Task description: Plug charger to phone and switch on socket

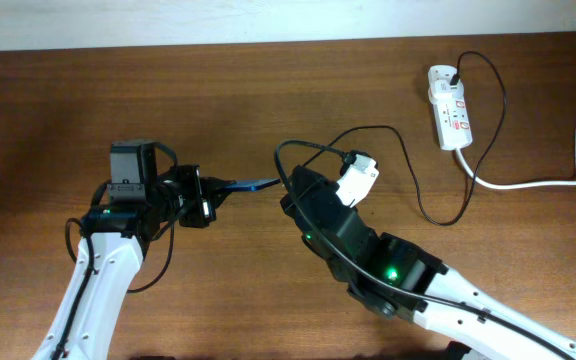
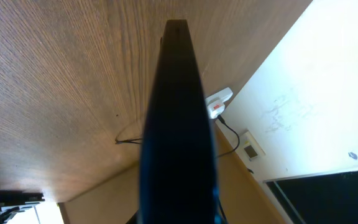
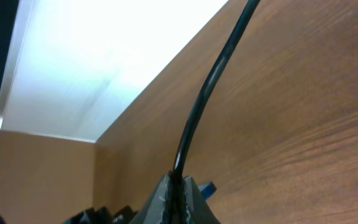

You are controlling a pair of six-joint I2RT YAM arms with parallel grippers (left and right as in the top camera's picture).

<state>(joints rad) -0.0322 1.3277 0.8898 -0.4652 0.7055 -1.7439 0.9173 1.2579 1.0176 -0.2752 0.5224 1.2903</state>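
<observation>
Closest to the left wrist lens is the phone (image 2: 179,124), seen edge-on as a dark slab running away from me. The left gripper (image 1: 206,200) is clamped on one end of it, and the free end points right; it is well clear of the table (image 1: 68,100). Just right of that free end, the right gripper (image 3: 179,190) is pinched tight on the charger (image 3: 211,84), whose thin black cable rises out from between the fingers. The connector tip is hidden from me down by those fingers, and I cannot make out the phone's port either. I judge the step in hand to be mating tip to port. To do it well I would hold the left arm dead steady, bring the tip in line with the phone's long axis, check the alignment from overhead, then push straight and slowly without twisting. Farther off, the cable loops loosely across the right middle of the table to the socket (image 1: 452,112) at the far right, its plug at the strip's far end. That slack should keep my push from tugging the strip. A white cord (image 1: 538,184) trails away right. The switches are too small to read.
</observation>
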